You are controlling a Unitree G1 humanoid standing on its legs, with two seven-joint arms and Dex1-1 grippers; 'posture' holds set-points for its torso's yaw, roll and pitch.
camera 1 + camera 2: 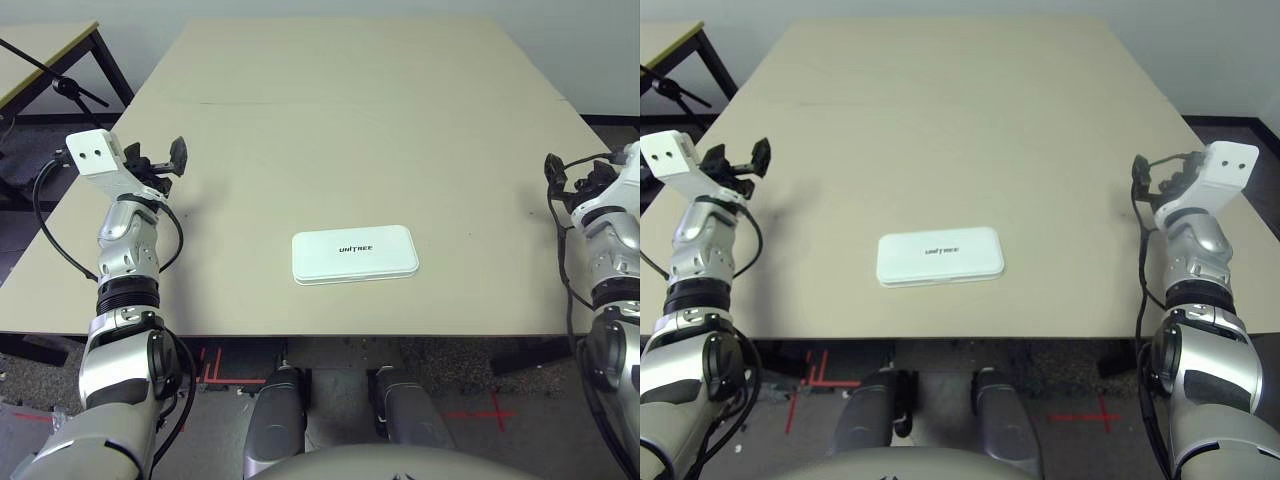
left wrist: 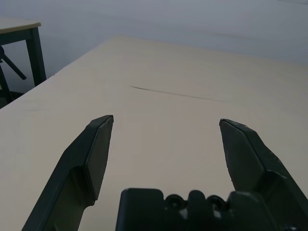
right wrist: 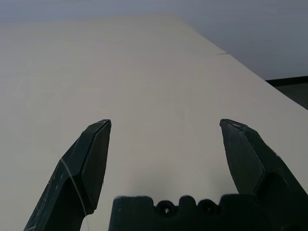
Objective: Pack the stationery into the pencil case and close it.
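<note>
Pencil case lies flat on the desk, lid down, "UNITREE" print up, near edge side, roughly midway between the arms. Left gripper spread wide, nothing between its fingers, over the left side of the desk. Right gripper same: spread, empty, right side. Both well apart from the case.

So the pencil case is a flat white hard case with rounded corners and dark "UNITREE" lettering on the lid. Lid's down, and it's lying flat on the table, long side running across, between the left hand and the right hand, well apart from both.
</note>
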